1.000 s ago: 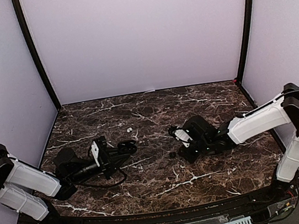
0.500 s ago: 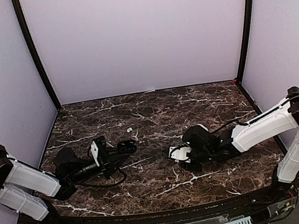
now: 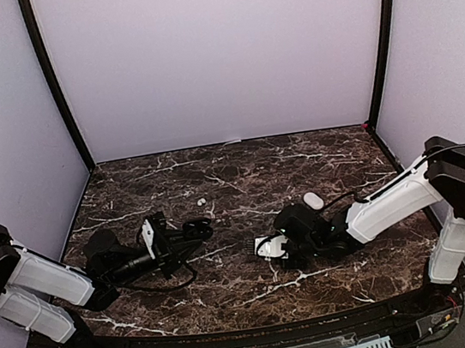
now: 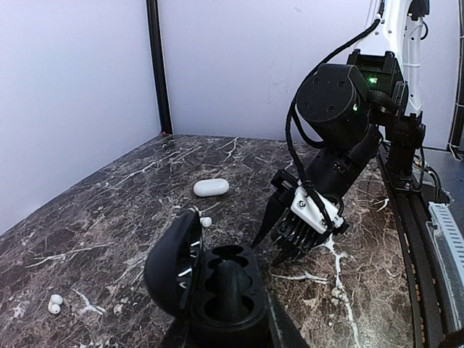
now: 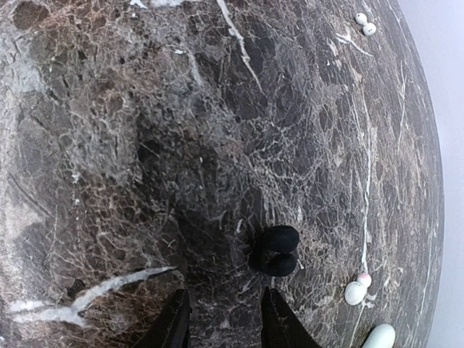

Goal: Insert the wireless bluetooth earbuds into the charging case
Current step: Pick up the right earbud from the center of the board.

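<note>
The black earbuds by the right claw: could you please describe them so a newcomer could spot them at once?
On the dark marble table, look just ahead of the open right claw. There lie the black earbuds, two glossy buds pressed together. Unlike the white buds nearby, they are black and nearly vanish into the stone.

Overhead looked down from behind; left wrist low, facing the right gripper point(image 4: 268, 250); right wrist close above the shared table point(image 5: 109, 109).
</note>
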Motion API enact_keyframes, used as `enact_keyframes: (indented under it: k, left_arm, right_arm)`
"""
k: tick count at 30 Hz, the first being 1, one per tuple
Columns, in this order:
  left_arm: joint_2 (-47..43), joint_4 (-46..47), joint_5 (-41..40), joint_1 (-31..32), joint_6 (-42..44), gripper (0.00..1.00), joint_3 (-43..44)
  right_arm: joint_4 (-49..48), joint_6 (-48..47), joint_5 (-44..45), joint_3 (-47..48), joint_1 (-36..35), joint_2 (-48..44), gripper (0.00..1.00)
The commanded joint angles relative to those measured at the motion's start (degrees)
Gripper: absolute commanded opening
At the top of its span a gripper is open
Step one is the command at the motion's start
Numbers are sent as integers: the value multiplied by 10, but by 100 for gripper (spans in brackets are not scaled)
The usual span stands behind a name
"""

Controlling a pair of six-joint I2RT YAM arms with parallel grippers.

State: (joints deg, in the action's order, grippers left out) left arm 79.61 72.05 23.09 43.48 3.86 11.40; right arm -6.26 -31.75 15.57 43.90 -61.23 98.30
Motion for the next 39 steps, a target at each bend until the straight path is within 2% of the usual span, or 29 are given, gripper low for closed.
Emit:
enact_keyframes:
  k: [1,5,15,23,39]
  left_arm:
    - [-15,1,0,-3,7,13,-15]
    - [-18,-1,-2,-3,8,13,-16]
    - [-22,-5,-5,-3,11,13,-16]
    - [-20,-8,-9,-3,10,13,-15]
    - [-19,-8,-11,-3,11,13,-14]
  right_arm:
    - [5,-27,-4,9,2,26,33]
    - [18,-32,-14,24,12,36,26]
    - [38,-38,-32,45,32,54,25]
    - [58,-39,-46,65,46,65,19]
    - [66,-36,-59,85,67,83,21]
